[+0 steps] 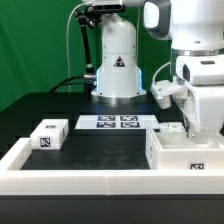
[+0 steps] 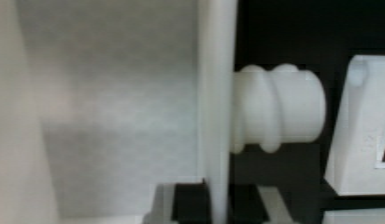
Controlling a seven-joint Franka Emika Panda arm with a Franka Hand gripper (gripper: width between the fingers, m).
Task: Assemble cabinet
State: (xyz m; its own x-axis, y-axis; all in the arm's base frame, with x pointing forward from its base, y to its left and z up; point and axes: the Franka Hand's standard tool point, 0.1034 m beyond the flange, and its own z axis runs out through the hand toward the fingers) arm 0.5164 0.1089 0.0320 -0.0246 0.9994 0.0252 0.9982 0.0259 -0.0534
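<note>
The cabinet body (image 1: 186, 152) is a large white box with a tag on its front, at the exterior view's right. My gripper (image 1: 186, 126) reaches down onto its top edge. In the wrist view my gripper (image 2: 217, 206) has one dark finger (image 2: 185, 206) on each side of a thin upright white cabinet panel (image 2: 215, 90), and the jaws look closed on it. A ribbed white knob (image 2: 278, 108) sticks out beside the panel. Part of a tagged white piece (image 2: 367, 130) shows past it. A small white tagged block (image 1: 48, 133) lies at the exterior view's left.
The marker board (image 1: 120, 122) lies flat in front of the robot base (image 1: 118, 60). A long white rail (image 1: 90, 184) runs along the table's front, with a side arm at the exterior view's left. A green backdrop stands behind.
</note>
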